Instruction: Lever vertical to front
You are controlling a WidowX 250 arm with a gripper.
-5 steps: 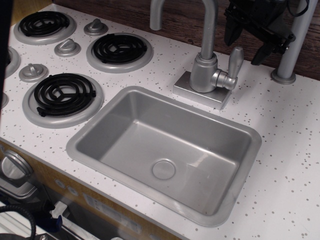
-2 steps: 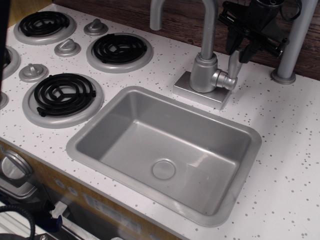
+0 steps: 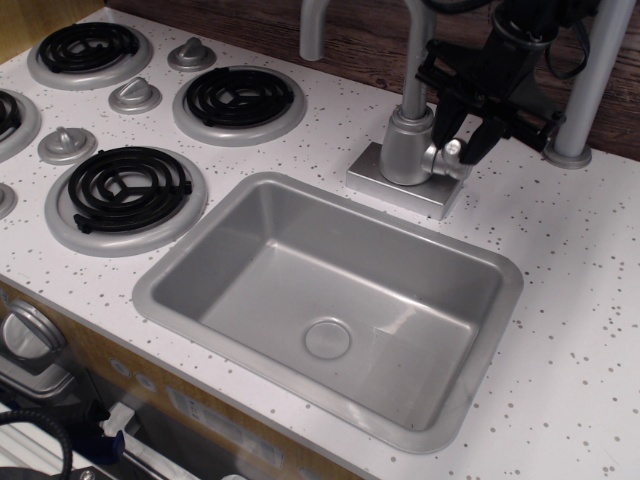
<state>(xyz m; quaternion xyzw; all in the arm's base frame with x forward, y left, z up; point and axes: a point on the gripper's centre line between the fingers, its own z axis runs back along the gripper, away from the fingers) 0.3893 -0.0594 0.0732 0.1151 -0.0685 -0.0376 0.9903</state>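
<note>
The lever is tipped forward; its silver end [image 3: 450, 155] shows between my gripper's fingertips on the right side of the tap's body [image 3: 408, 145]. My black gripper [image 3: 463, 138] has come down from the upper right over the lever. Its two fingers [image 3: 443, 118] stand on either side of where the upright paddle was, with a gap between them. I cannot tell whether they touch the paddle. The curved spout pipe [image 3: 418, 40] rises just left of the gripper.
The grey sink basin [image 3: 190, 262] lies in front of the tap on the speckled white counter [image 3: 570, 260]. Black coil burners [image 3: 125, 188] and cone knobs [image 3: 66, 144] are at the left. A grey post [image 3: 590, 80] stands at the back right by the wooden wall.
My gripper moved down and left from the back right onto the lever. The paddle, upright a second ago, is now tipped forward.
</note>
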